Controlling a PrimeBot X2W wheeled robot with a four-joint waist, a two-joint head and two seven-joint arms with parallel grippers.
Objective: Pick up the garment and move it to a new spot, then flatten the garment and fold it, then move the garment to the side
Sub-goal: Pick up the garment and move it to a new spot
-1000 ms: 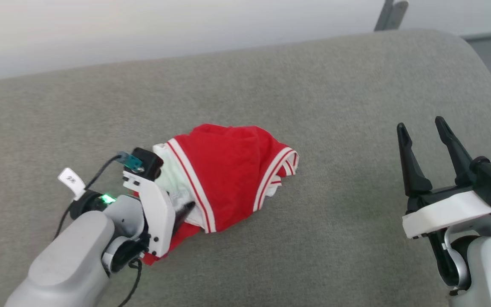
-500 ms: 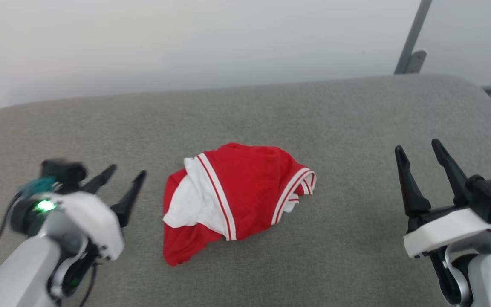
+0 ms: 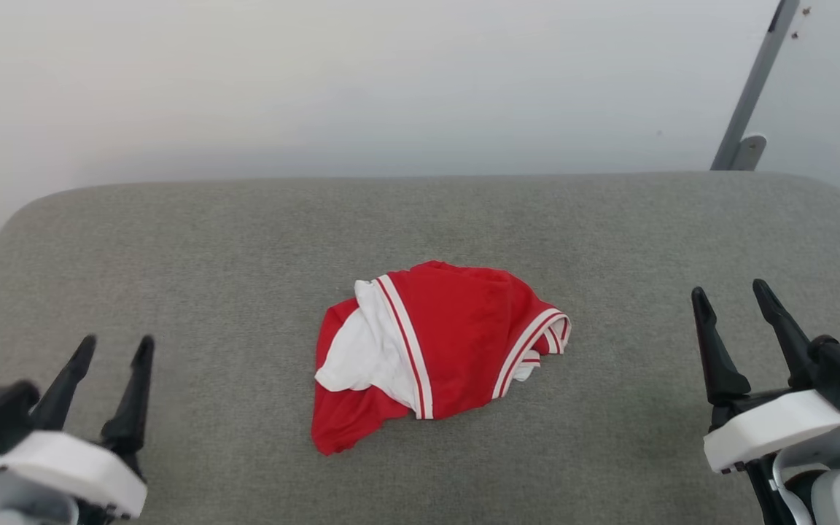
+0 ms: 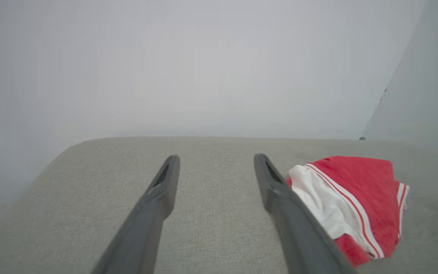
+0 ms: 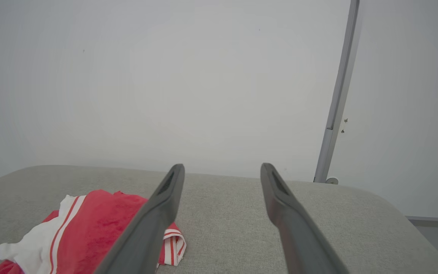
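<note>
- The garment [image 3: 434,350] lies in a rumpled heap: thin, soft red cloth, a white panel bunched on its left, paired white stripes along its edges.
- It sits midway across the grey cushion [image 3: 208,240], a woven-looking pad with rounded corners, in front of a plain pale wall [image 3: 318,87].
- The left gripper [image 3: 117,340] is at the near left, well apart from the cloth, its dark tapered fingers spread with nothing between them.
- The right gripper [image 3: 728,288] is at the near right, also well clear, fingers spread wide and empty.
- A slanted grey metal post [image 3: 755,80] rises behind the cushion's far right corner.
</note>
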